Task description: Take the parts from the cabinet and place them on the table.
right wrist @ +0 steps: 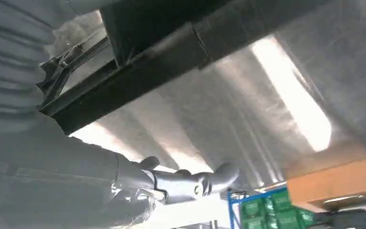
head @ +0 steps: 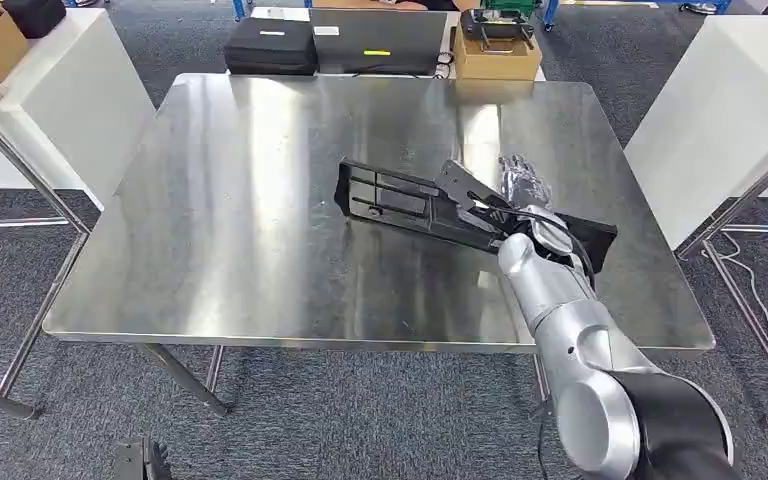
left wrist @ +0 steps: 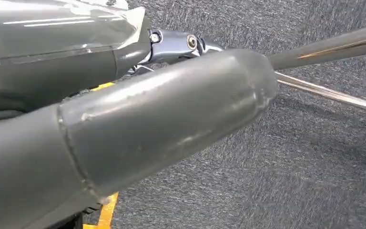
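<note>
- Head view: the black frame part [head: 430,205] lies flat on the steel counter [head: 240,200], right of centre, its long axis running from mid-counter toward the right edge; its right end is partly hidden behind the right arm's wrist.
- The right hand [head: 522,185] reaches past the part's far side with fingers stretched over the counter. Whether it touches or grips the part cannot be told from here.
- Right wrist view: the part [right wrist: 147,67] crosses the picture as a dark bar with an open lattice, close above the hand [right wrist: 186,183], whose fingers lie extended and apart from the bar, closed on nothing. The part's ends are cut off.
- Left wrist view: the left hand [left wrist: 171,109] shows as a blurred thick grey thumb over grey carpet [left wrist: 314,167]; its other fingers are mostly hidden, so its state cannot be told.
- The left half of the counter is bare steel; the part's right end sits near the right edge.
- Beyond the far edge stand a cardboard box [head: 498,55] and black cases [head: 272,45]; white tables [head: 720,110] flank both sides.
</note>
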Controlling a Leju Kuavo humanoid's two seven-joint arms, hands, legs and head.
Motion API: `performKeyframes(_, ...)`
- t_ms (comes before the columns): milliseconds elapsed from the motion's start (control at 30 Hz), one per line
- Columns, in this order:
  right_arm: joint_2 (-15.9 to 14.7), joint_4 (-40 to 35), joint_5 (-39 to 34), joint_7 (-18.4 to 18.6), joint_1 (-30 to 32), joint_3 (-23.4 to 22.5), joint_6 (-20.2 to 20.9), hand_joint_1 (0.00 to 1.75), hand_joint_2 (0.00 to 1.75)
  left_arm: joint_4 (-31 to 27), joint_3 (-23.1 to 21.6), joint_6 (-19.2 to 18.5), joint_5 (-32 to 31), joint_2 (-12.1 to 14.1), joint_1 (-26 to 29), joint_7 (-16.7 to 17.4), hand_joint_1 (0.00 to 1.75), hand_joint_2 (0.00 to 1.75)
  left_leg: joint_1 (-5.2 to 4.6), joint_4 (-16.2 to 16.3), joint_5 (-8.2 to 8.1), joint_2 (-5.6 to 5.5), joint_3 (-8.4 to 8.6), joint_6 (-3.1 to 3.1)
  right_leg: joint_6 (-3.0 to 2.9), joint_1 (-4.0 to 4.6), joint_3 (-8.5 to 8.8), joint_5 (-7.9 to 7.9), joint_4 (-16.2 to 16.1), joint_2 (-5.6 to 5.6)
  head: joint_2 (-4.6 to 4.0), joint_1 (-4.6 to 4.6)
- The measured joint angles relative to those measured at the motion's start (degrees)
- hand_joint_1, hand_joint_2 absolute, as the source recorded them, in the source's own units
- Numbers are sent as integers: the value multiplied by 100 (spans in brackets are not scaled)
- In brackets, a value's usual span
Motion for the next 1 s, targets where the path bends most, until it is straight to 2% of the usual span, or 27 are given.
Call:
performKeyframes(200, -55, 0, 94, 33, -1, -66, -81, 0, 175, 0, 53, -9, -59, 0, -4, 7, 0, 0, -3, 1, 2, -4, 0, 3, 0, 0, 2, 0, 0, -3, 0, 0)
performKeyframes(300, -90, 0, 170, 83, -13, -76, -257, 0, 175, 0, 83, -9, -94, 0, -6, 7, 0, 0, -3, 1, 1, -5, 0, 3, 0, 0, 2, 0, -1, -4, 0, 2)
performKeyframes(600, -205, -230, 820, 529, 93, -87, -1607, 0, 175, 0, 173, -7, -114, 0, -1, -26, 0, 0, -14, 2, 6, 7, -27, 10, 14, 0, -21, 12, 3, 2, 0, 0)
performKeyframes(733, -227, -472, 962, 494, 43, -85, -1873, 0, 175, 0, 267, -9, -136, 0, 4, -55, 0, 0, -13, 2, 5, 5, -34, 9, 14, 1, -28, 11, 3, 2, 0, 0)
performKeyframes(900, -210, -796, 981, 290, -69, -72, -2055, 0, 175, 0, 363, -9, -221, -2, 4, -63, 0, 0, -12, 1, 5, 4, -50, 9, 14, 1, -43, 11, 4, 1, 0, 0)
performKeyframes(967, -155, -936, 679, -102, -94, -87, -2123, 0, 175, 0, 404, -50, -232, -7, 6, -116, 0, 0, -12, 1, 6, 5, -55, 9, 14, 1, -42, 11, 7, 1, 0, 2)
performKeyframes(1000, -91, -1026, 324, -491, -93, -129, -2179, 0, 175, 0, 428, -70, -232, -11, 6, -162, 0, 0, -12, 1, 6, 8, -58, 9, 14, 1, -43, 11, 10, 2, 0, 0)
